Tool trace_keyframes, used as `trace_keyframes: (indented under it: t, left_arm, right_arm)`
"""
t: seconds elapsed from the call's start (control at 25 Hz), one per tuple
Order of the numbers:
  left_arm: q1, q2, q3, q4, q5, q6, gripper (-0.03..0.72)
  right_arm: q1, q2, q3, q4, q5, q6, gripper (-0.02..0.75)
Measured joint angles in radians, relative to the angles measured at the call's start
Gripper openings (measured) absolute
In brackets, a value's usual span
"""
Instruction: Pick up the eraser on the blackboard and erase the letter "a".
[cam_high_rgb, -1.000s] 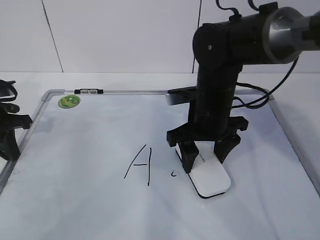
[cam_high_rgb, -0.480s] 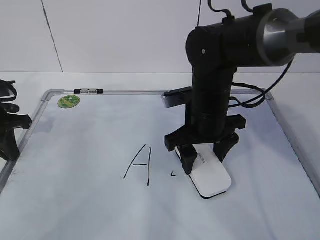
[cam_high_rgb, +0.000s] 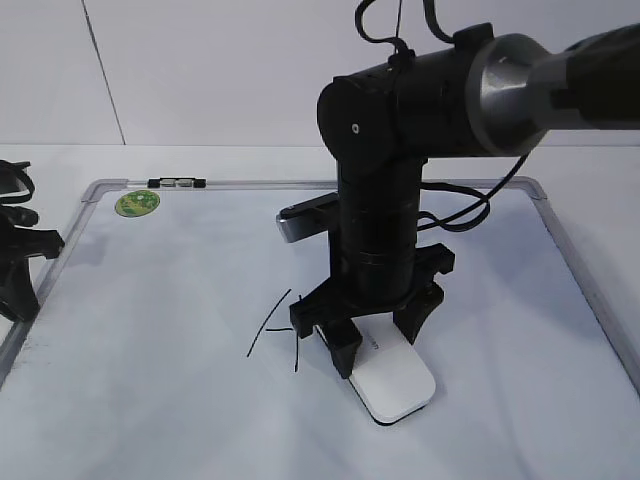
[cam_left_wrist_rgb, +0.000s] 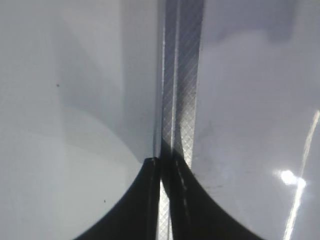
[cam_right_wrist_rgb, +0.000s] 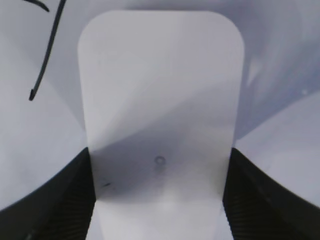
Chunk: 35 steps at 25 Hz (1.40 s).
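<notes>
Left of the eraser (cam_high_rgb: 395, 385), the capital "A" (cam_high_rgb: 270, 325) strokes lie just beside it — only a narrow strip of bare blackboard (cam_high_rgb: 180, 300) between. Right of the eraser the board is open to the frame — far left, the left claw (cam_high_rgb: 22, 275) stands over the edge.

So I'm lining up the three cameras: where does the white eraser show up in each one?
Exterior view: eraser lies low, right of centre on the whiteboard, gripped by the right pincer.
Left wrist view: not in it; only the board's metal frame and the shut left pincer.
Right wrist view: eraser fills the centre.
Shared landmark: black marker strokes left of the eraser, top left in the right wrist view.
</notes>
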Motion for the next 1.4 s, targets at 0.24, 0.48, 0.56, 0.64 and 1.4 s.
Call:
trace_keyframes:
  t: [0.24,0.48,0.56,0.64,1.4]
  left_arm:
    - [0.000,0.000,0.000,0.000,0.000,0.000,0.015]
    - [0.000,0.000,0.000,0.000,0.000,0.000,0.015]
    - [0.000,0.000,0.000,0.000,0.000,0.000,0.015]
    - [0.000,0.000,0.000,0.000,0.000,0.000,0.015]
    - [0.000,0.000,0.000,0.000,0.000,0.000,0.015]
  right_arm:
    - [0.008,0.002,0.000,0.021,0.000,-0.002,0.531]
    - [0.016,0.002,0.000,0.015,0.000,0.000,0.531]
    - [0.016,0.002,0.000,0.009,0.000,0.006,0.531]
    - [0.016,0.002,0.000,0.000,0.000,0.012,0.531]
    - [-0.083,0.002,-0.002,0.027,0.002,0.027,0.531]
